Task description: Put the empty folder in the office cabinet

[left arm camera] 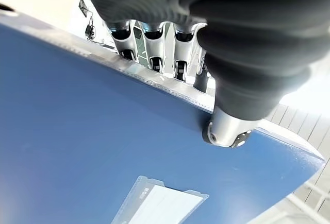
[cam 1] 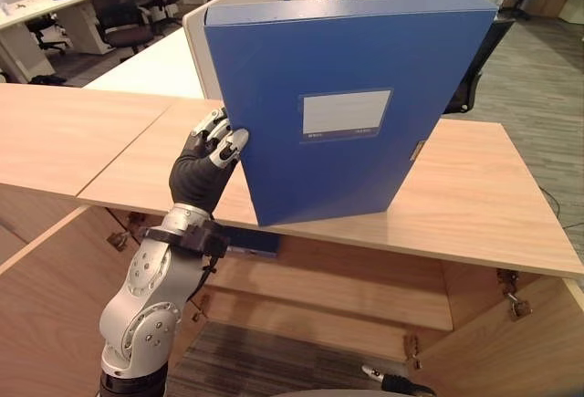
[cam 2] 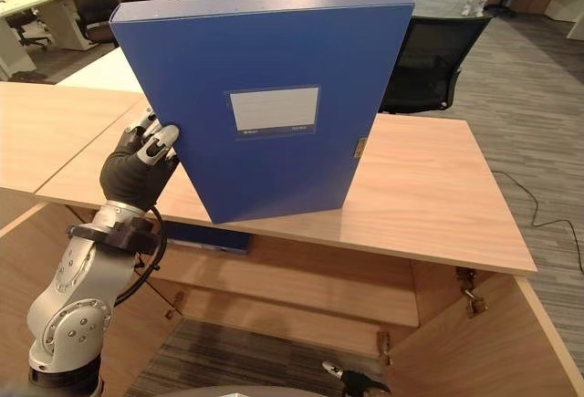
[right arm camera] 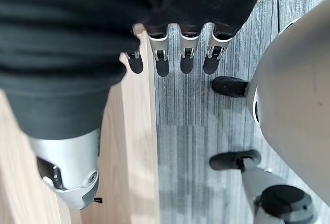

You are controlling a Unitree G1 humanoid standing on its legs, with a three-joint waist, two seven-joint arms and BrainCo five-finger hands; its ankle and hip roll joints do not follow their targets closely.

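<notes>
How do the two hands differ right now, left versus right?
The left hand is raised at the cabinet top, while the right hand hangs low by a wooden panel over grey carpet. The left hand's fingers and thumb pinch the edge of the upright blue folder; the right hand's fingers are relaxed and hold nothing. Both have silver, dark-tipped fingers and a dark ribbed cover.

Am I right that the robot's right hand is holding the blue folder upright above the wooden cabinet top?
Not quite: the left hand grips the blue folder, fingers curled over its edge, as the left eye view shows. The folder is indeed upright above the wooden cabinet top.
</notes>
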